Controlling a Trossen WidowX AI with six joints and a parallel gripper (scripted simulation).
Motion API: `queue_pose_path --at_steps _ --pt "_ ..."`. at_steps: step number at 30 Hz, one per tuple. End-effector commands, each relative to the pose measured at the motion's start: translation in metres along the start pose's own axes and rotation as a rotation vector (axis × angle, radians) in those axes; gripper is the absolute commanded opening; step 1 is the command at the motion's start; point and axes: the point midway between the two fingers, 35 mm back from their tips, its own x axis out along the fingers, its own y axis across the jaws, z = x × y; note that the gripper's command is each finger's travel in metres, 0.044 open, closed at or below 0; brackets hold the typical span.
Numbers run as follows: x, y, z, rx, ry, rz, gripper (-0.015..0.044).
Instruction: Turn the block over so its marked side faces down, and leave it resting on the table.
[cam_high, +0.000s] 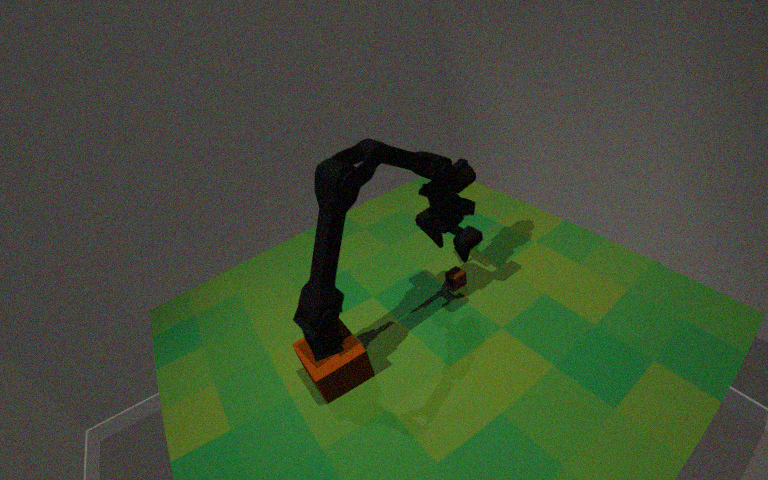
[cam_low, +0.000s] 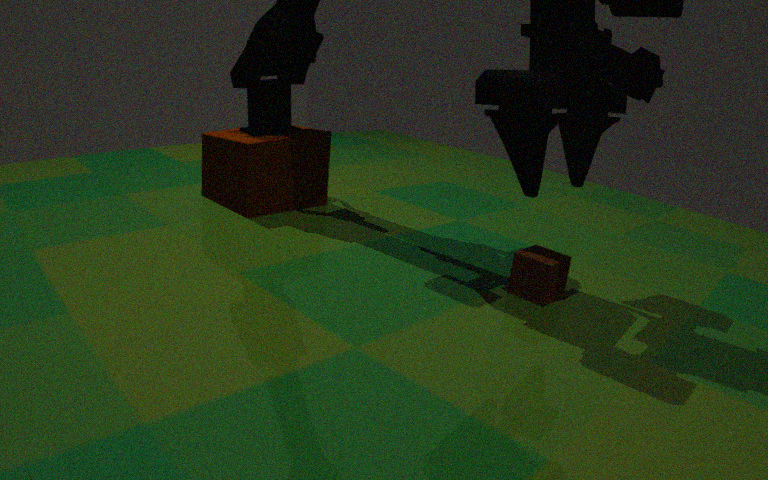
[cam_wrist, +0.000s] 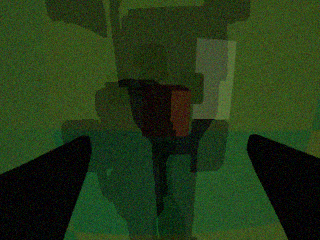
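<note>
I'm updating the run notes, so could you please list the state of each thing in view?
gripper: open, empty, pointing down, hanging above the block.
block: resting flat on the table, apart from the fingers; marking not discernible.
table: bearing the block and the arm's base.
</note>
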Motion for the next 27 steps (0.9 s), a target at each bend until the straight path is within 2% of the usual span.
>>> queue_pose_path --at_steps 1,8,12,27 --pt "-0.006 -0.001 0.002 0.016 0.101 0.006 0.044" --pt "-0.003 -0.001 0.002 0.016 0.101 0.006 0.044" --pt "0.029 -0.001 -0.001 0.016 0.102 0.006 0.044" --pt "0.045 -0.001 -0.002 0.016 0.102 0.006 0.044"
